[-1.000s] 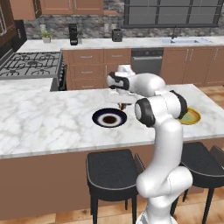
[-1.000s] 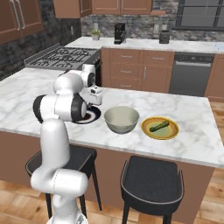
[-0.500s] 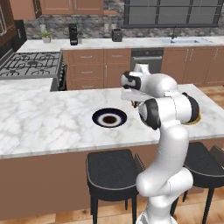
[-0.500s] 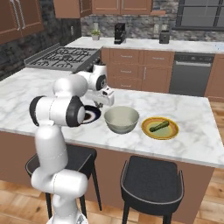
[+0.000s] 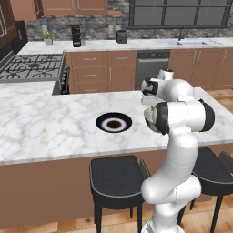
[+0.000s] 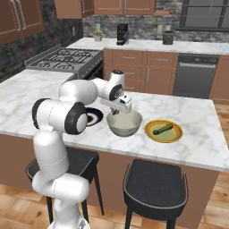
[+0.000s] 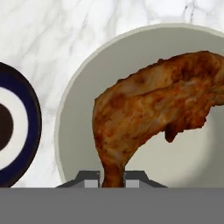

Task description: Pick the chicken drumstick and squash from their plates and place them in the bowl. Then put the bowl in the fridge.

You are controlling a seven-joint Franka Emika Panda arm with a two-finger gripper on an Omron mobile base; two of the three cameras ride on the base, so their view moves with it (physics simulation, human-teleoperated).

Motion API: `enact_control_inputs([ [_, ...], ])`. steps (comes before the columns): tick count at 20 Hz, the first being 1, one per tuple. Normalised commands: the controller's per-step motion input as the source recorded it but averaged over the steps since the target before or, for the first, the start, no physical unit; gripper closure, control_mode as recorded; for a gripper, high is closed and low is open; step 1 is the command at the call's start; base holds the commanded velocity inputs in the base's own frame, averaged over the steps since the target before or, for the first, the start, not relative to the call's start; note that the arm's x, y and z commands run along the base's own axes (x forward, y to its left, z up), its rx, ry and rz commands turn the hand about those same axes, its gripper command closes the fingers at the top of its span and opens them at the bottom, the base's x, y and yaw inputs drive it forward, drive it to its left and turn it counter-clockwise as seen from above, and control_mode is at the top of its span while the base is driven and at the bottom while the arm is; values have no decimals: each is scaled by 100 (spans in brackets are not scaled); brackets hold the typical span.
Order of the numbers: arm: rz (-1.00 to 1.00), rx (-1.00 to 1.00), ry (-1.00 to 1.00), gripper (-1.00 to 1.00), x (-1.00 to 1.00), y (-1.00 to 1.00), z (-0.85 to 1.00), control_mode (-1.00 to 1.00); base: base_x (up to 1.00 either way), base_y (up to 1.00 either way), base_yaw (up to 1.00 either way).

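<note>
Over the bowl (image 6: 125,124), the pincer (image 7: 112,177) is clamped on the narrow bone end of the chicken drumstick (image 7: 153,109) — the reddish-brown meat hangs from between the two dark tips, with the bowl's pale inside spread behind it in the hand view. From that view alone it is hard to tell whether the meat touches the bowl's wall or hangs clear of it.

The bowl sits on the marble table (image 6: 197,134), toward the near edge where the stools stand. Just beside it, on the side toward the stove, lies the black plate (image 5: 113,123) with its white ring and dark centre; nothing lies on it. In the hand view a slice of that plate's rim shows at the left edge, apart from the bowl by a strip of marble. On the bowl's other side, toward the table's far end, rests the yellow-orange plate (image 6: 163,131), and the green squash (image 6: 162,129) lies across its middle.

In the right base view the arm bends over from the lower left, its hand directly above the bowl. In the left base view the arm's white body covers the bowl — the black plate is plain to its left.

Two dark stools (image 6: 156,183) stand against the near edge of the table.
</note>
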Motion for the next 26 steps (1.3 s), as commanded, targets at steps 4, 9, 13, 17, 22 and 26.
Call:
enact_control_inputs([
  [4,0,0,0,100,7,-59,-8,-100,0,0,0],
  [9,0,0,-1,100,16,-24,-23,-100,0,0,0],
  [13,0,0,-1,100,0,-3,-38,-100,0,0,0],
  [17,0,0,0,100,0,-2,-40,-100,0,0,0],
  [22,0,0,0,100,3,0,-33,-100,0,0,0],
  [26,0,0,3,100,17,0,-18,-100,0,0,0],
])
